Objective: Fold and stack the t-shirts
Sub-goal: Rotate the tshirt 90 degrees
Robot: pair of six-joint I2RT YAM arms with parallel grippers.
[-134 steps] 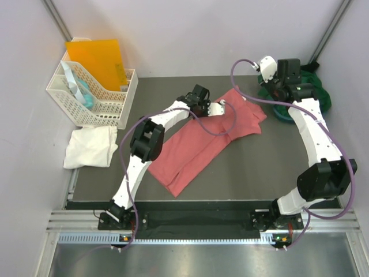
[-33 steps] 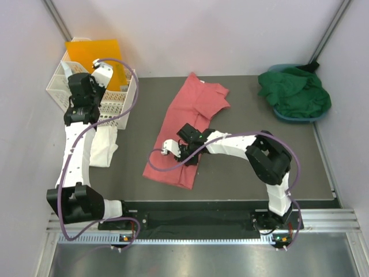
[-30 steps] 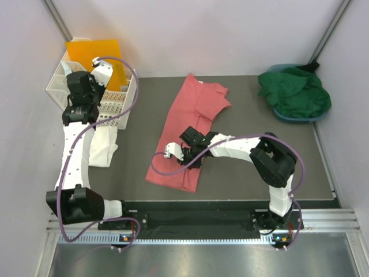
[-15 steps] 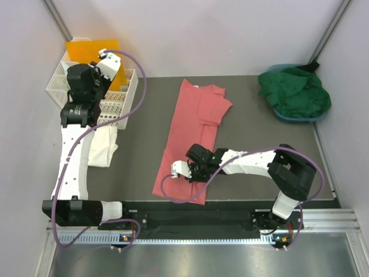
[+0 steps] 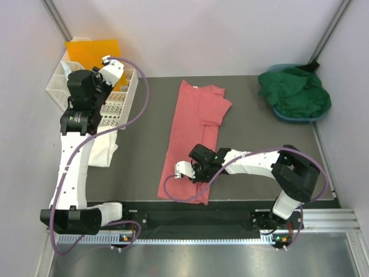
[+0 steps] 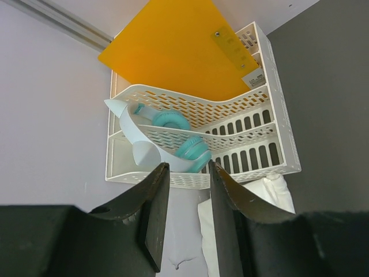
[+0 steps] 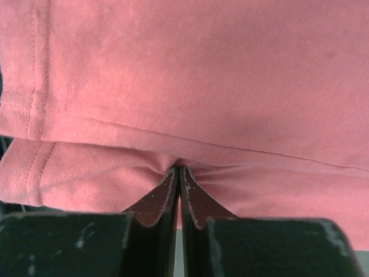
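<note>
Your right claw (image 7: 179,173) is clamped tight on a pinch of the salmon-pink t-shirt (image 5: 195,124) near its hem. My guess is that's so you can tug it straight or flip that end over. The shirt lies as a long, fairly smooth strip on the desk (image 5: 253,133), well right of the white lattice basket (image 5: 95,98), with one sleeve folded across. Your left claw (image 6: 188,167) hangs above the basket, fingers apart and empty. The white t-shirt (image 5: 106,147) is folded just on the basket's near side, and the dark green t-shirt (image 5: 294,92) is bunched far to its right.
</note>
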